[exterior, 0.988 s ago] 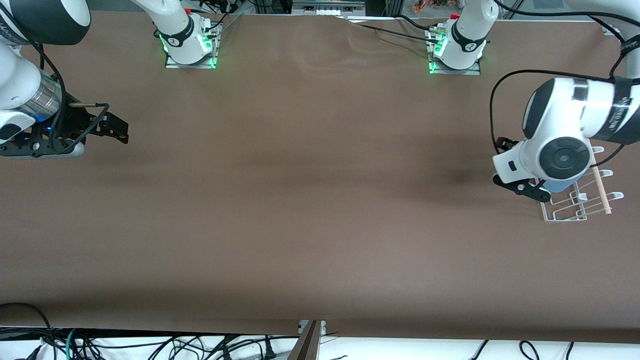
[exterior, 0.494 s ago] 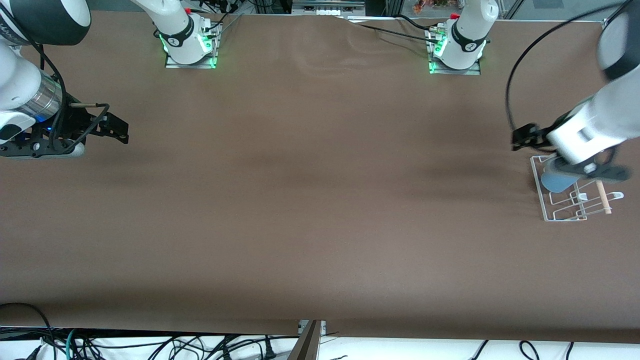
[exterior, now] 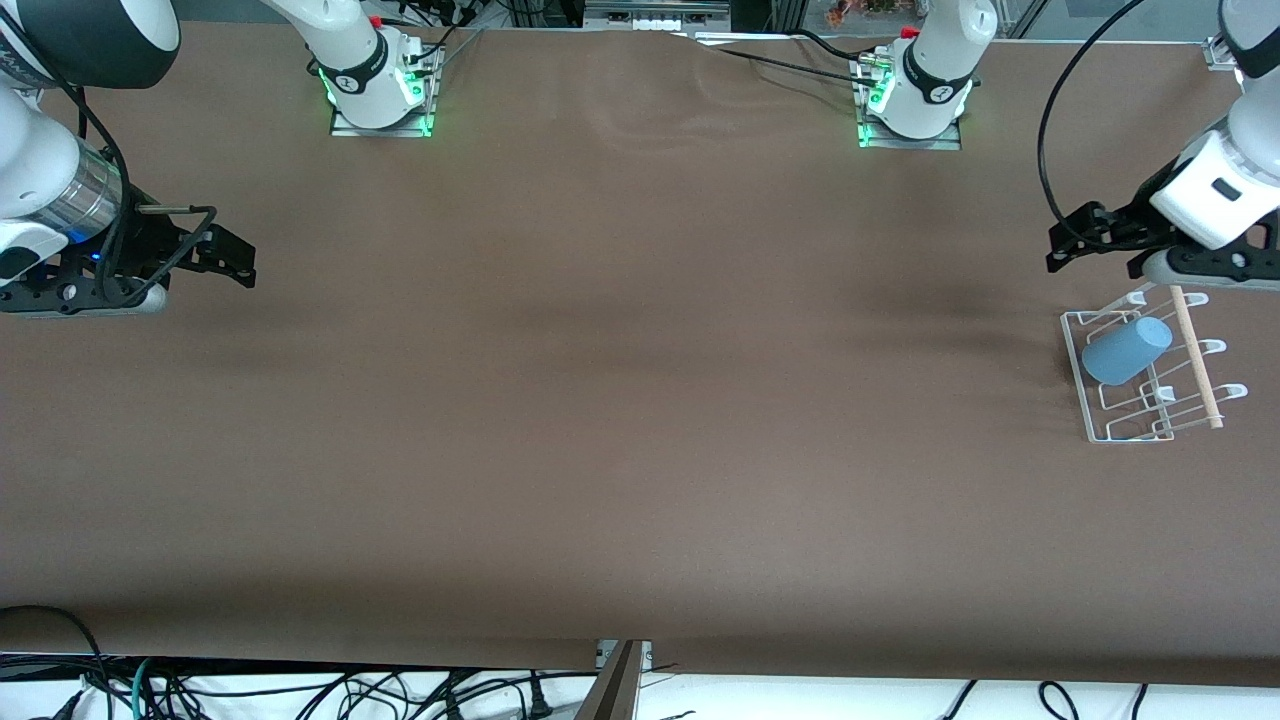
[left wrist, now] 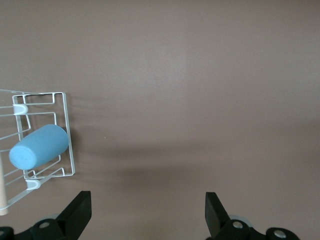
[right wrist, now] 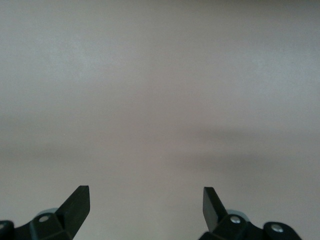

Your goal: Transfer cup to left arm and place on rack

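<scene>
The light-blue cup lies on its side in the white wire rack at the left arm's end of the table. It also shows in the left wrist view, lying in the rack. My left gripper is open and empty, up in the air over bare table beside the rack; its fingers are wide apart. My right gripper is open and empty at the right arm's end of the table, where that arm waits; its fingers show only bare table between them.
The rack has a light wooden rod along one side. The two arm bases stand at the table's edge farthest from the front camera. The brown table ends in an edge with cables below it.
My left gripper has let go of the cup and risen from the rack. The cup now lies uncovered in the rack. The right arm has not moved.
</scene>
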Motion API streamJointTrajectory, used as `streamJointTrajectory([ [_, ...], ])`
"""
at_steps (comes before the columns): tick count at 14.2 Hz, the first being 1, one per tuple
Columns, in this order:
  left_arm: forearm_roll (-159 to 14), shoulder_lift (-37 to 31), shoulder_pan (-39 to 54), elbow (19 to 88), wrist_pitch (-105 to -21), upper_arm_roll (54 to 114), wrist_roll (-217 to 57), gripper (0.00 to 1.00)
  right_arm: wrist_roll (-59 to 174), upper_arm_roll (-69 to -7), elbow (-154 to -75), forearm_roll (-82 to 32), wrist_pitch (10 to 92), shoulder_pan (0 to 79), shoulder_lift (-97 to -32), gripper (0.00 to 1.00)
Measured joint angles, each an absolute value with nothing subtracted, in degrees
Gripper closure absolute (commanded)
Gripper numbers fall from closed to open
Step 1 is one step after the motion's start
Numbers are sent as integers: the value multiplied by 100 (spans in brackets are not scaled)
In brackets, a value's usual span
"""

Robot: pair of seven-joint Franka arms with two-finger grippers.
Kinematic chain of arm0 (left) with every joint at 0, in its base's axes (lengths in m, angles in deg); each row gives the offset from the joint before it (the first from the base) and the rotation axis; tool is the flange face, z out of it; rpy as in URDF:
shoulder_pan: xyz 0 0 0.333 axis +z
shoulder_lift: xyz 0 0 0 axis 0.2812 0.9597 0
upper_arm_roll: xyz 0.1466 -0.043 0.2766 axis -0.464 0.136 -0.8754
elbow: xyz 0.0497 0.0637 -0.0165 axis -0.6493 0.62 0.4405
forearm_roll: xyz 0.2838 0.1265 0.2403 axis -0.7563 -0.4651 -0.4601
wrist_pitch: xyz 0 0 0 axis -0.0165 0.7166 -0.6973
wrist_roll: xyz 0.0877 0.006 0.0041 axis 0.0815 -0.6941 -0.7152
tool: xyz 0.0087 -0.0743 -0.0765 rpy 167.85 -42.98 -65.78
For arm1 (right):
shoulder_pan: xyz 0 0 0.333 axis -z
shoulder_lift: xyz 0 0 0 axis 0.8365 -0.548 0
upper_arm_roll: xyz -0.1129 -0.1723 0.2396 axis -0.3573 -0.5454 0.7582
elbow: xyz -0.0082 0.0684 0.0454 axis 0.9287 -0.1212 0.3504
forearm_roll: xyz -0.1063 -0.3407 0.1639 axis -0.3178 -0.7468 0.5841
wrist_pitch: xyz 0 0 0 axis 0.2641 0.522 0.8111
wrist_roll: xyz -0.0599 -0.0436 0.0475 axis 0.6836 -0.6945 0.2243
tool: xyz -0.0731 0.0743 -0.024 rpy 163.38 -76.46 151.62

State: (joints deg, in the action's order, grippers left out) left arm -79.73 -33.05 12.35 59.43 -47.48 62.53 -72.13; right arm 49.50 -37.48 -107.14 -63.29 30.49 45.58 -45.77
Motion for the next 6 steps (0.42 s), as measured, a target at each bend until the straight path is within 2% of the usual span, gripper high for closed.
streamJointTrajectory([
  [4, -7973, -3292, 1262, 5976, -4799, 6310, -7229, 0, 4950, -3748, -10711, -6329, 3049, 4558, -4577, 0],
  [6, -7973, -3292, 1510, 5974, -4822, 6597, -7249, 0, 4950, -3748, -10710, -6329, 3049, 4558, -4577, 0],
])
